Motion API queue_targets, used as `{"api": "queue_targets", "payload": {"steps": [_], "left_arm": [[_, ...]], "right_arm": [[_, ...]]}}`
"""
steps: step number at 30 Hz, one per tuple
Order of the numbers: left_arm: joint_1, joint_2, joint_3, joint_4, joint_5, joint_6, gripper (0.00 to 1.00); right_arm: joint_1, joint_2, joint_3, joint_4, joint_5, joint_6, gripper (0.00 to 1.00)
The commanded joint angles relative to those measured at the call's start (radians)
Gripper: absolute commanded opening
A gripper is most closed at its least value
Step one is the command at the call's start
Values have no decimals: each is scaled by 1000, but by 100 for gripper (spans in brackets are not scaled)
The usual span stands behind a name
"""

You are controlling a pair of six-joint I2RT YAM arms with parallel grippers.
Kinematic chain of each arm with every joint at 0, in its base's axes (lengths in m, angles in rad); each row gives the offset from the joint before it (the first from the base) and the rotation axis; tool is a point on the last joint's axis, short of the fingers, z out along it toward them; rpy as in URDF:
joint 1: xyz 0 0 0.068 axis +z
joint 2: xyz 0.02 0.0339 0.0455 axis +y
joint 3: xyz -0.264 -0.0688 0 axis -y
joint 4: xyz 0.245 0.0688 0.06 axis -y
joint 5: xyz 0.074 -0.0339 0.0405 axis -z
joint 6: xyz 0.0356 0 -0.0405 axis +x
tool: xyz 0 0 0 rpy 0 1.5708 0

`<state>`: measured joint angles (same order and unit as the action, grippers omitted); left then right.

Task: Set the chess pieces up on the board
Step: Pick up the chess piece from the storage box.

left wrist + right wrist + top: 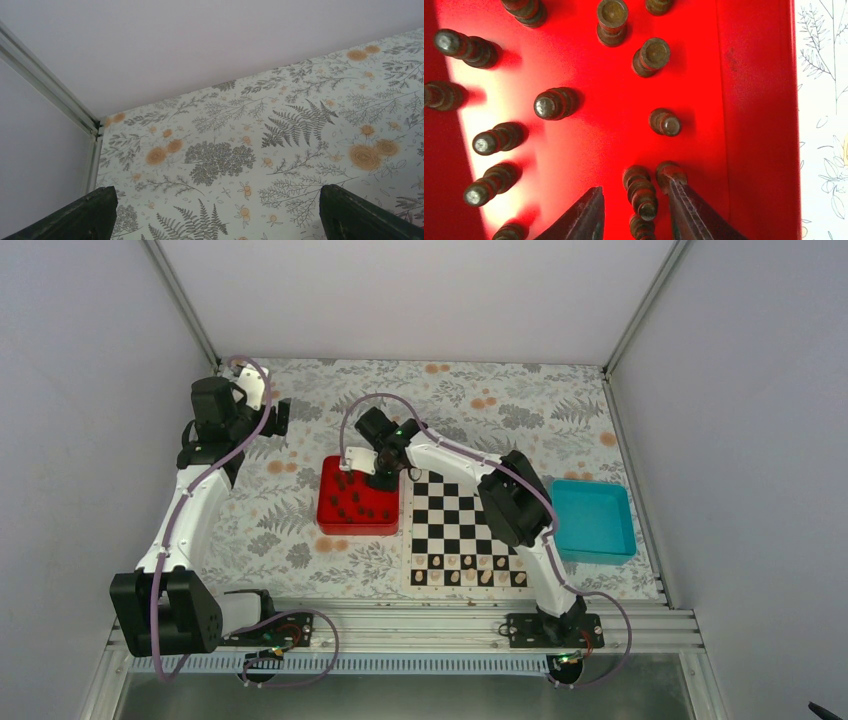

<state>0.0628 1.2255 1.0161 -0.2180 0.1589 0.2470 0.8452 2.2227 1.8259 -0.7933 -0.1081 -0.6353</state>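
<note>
Reaching into a red tray [330, 522] for a piece is the step in hand. About a dozen dark chess pieces [555, 102] are scattered across the tray floor, just left of the board [465, 530]. None of them appears to be on the board yet. Its near rows already hold pale pieces [470, 577].

The right gripper [635, 189] hangs low over the tray's far right corner. Its jaws are partly open, astride one dark piece [642, 196], with a gap on either side, so nothing is gripped. A second piece sits just beside the right-hand jaw.

Next, by my reading, the jaws must close on that one piece alone. Then the arm can lift it and carry it right to a far square.

The left gripper [217, 207] is parked wide open and empty over the far left of the floral table [280, 125]. A teal tray [595, 525] sits right of the board.

No brand, label or writing can be read.
</note>
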Motion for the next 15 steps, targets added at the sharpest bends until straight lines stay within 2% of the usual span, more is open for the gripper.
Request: {"api": "queue_targets", "payload": {"steps": [1, 15], "left_arm": [[8, -18, -5, 17, 16, 3, 100], [14, -20, -4, 15, 25, 1, 100]], "right_arm": [[10, -45, -6, -7, 18, -3, 35], [11, -67, -50, -8, 12, -3, 34]]}}
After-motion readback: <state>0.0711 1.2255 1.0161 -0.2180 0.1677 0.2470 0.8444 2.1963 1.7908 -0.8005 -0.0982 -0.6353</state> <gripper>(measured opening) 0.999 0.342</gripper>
